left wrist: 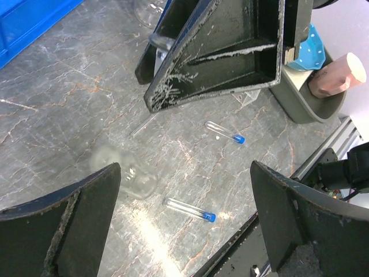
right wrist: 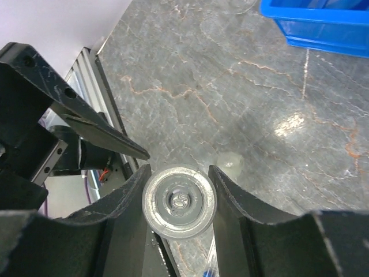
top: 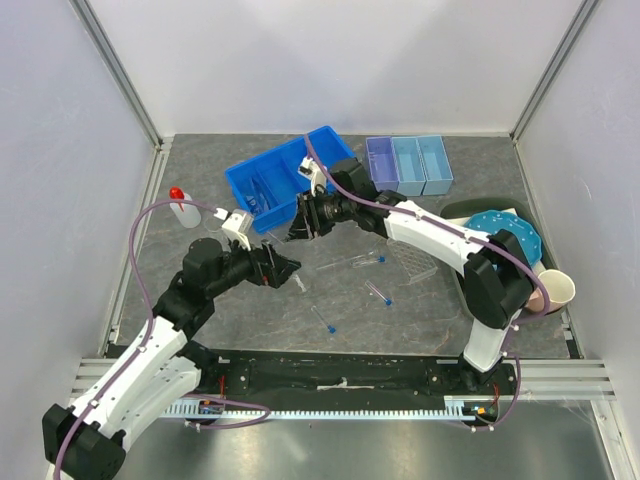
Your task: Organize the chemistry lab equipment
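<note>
The grey veined stone table [top: 223,306] fills the floor of my cell, with plain white walls [top: 330,60] on three sides and aluminium posts at the corners. A slotted metal rail [top: 560,375] runs along the near edge by my bases. The big blue bin [top: 262,180] sits askew at the back, and just right of it three pale-blue trays [top: 410,165] stand in a row against the back wall. At the right edge a teal dotted plate [top: 505,235] lies on a dark tub [top: 462,212], with a beige cup [top: 556,290] beside it. The clear tube rack [top: 415,262] lies on the stone right of centre. The red-capped squeeze bottle [top: 183,208] stands upright near the left wall.

My right gripper [right wrist: 179,199] is closed partway on a small glass flask [right wrist: 179,201], seen end-on between both fingers and held above the stone near the bin's front corner. A mark is moulded into its glass, too small to read. My left gripper [left wrist: 185,173] is spread wide with nothing between its fingers, just beside the right one. Below it a second clear flask [left wrist: 130,179] sits on the table near my left finger. Beyond that, blue-capped test tubes [left wrist: 189,209] lie flat and apart. A clear round glass vessel stands between the bottle and my left arm
</note>
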